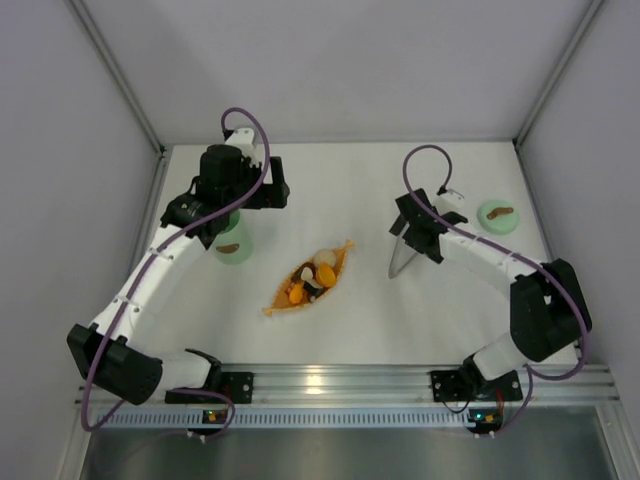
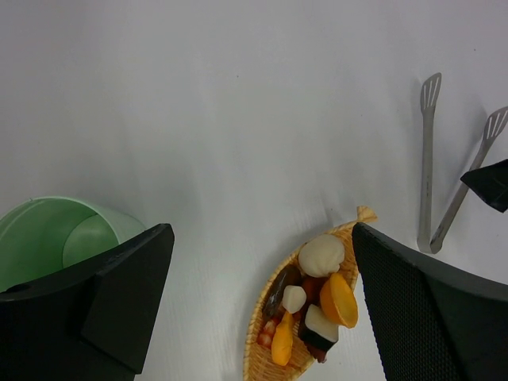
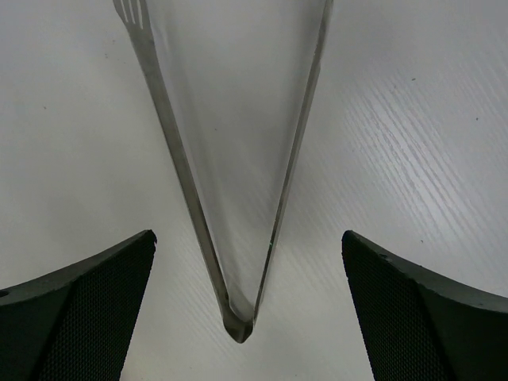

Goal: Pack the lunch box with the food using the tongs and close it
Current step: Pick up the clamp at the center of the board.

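Tongs (image 3: 240, 327) flat on the table (image 1: 360, 190), joined end between the spread, non-touching jaws of the right gripper (image 3: 246, 254). Left gripper (image 2: 258, 238), jaws likewise spread, beside the open lunch box (image 2: 48, 230); food (image 2: 321, 290) in the leaf-shaped tray (image 2: 255, 359).

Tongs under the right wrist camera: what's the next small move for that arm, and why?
I'd judge: lower the right end effector straight down and close it across the tongs near their joined end. Its jaws stand open, one either side of the V, and the tongs lie flat on the table, ungripped.
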